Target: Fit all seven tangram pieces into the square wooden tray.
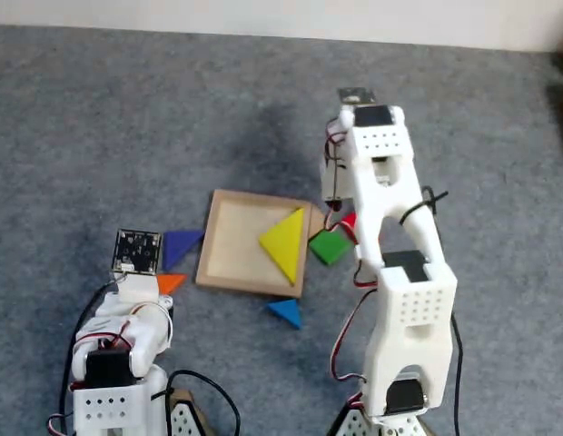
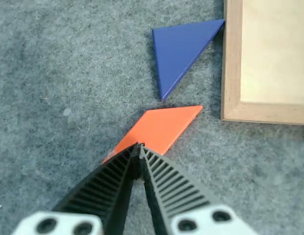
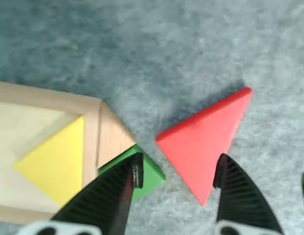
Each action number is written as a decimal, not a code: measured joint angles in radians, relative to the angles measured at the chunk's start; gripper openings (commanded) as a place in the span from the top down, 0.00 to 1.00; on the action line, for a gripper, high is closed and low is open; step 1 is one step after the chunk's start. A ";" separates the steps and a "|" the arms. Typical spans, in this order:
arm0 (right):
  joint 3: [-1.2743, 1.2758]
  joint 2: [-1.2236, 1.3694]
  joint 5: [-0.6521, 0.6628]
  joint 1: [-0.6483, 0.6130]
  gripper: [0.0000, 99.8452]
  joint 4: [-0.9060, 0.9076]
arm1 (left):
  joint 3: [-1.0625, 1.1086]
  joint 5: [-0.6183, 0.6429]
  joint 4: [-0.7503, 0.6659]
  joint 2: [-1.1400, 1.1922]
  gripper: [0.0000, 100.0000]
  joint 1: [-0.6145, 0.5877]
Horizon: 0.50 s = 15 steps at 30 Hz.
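Now gaping, the right gripper [image 3: 179, 171] straddles the red triangle [image 3: 206, 142] on carpet near the tray [image 3: 110, 132]; best to drop squarely over its edges before closing, left gripper [image 2: 139, 149] pinched shut

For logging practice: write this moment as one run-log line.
tray: yellow triangle in | left gripper: shut, at orange piece | right gripper: open, over red triangle | outside: green piece, dark-blue triangle, light-blue triangle

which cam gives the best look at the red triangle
The right wrist view: the whole red triangle lies flat on the carpet at the open right end effector. The high view catches just a red sliver beside the arm. The left wrist view faces the orange piece and blue piece.
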 measured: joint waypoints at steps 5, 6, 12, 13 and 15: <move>-0.006 0.021 -0.037 0.008 0.64 0.000 | 0.000 0.000 0.000 0.000 1.00 0.000; -0.008 0.041 -0.049 0.005 0.64 0.000 | 0.000 0.000 0.000 0.000 1.00 0.000; -0.034 0.183 -0.071 0.005 0.64 0.000 | 0.000 0.000 0.000 0.000 1.00 0.000; -0.051 0.196 -0.072 0.005 0.64 0.000 | 0.000 0.000 0.000 0.000 1.00 0.000; -0.078 0.219 -0.074 0.005 0.64 0.006 | 0.000 0.000 0.000 0.000 1.00 0.000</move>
